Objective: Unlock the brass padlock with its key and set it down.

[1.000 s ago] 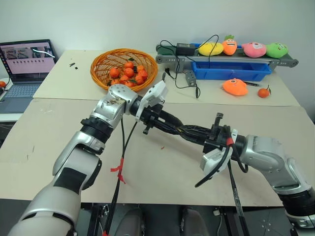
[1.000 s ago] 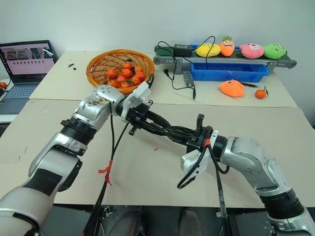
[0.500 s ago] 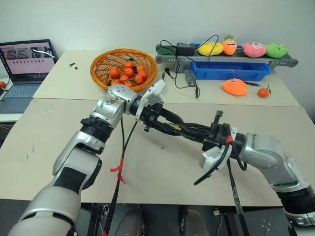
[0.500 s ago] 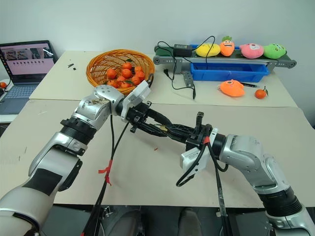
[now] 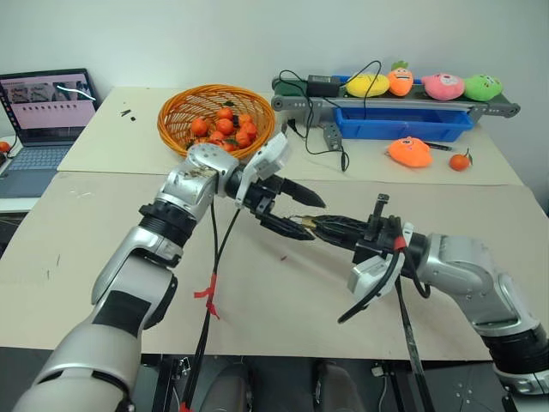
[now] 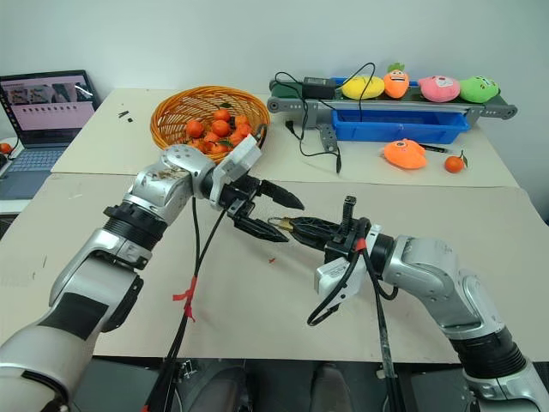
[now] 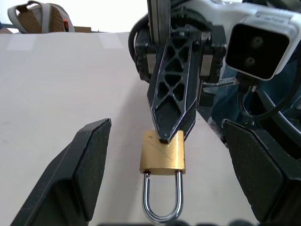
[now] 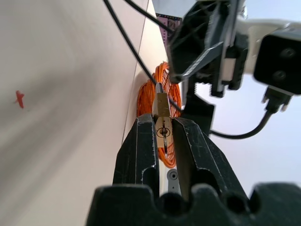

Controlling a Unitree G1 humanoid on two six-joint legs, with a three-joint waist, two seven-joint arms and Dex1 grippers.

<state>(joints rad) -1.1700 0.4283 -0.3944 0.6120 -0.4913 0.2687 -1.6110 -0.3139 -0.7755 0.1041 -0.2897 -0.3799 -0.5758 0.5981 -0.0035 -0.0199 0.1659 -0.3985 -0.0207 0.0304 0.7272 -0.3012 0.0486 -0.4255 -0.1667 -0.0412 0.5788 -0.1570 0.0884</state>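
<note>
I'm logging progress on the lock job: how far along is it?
In hand: the right end effector grips the padlock by its body, above the table. The left end effector is open, apart from it. The shackle looks closed; I can't make out a key. Left: unlocking and setting down.

Hidden between the right gripper's (image 8: 162, 136) fingers: one end of the brass padlock (image 7: 162, 152) body. Too small to make out: any key. Cut off at frame edge: laptop (image 5: 43, 116).
</note>
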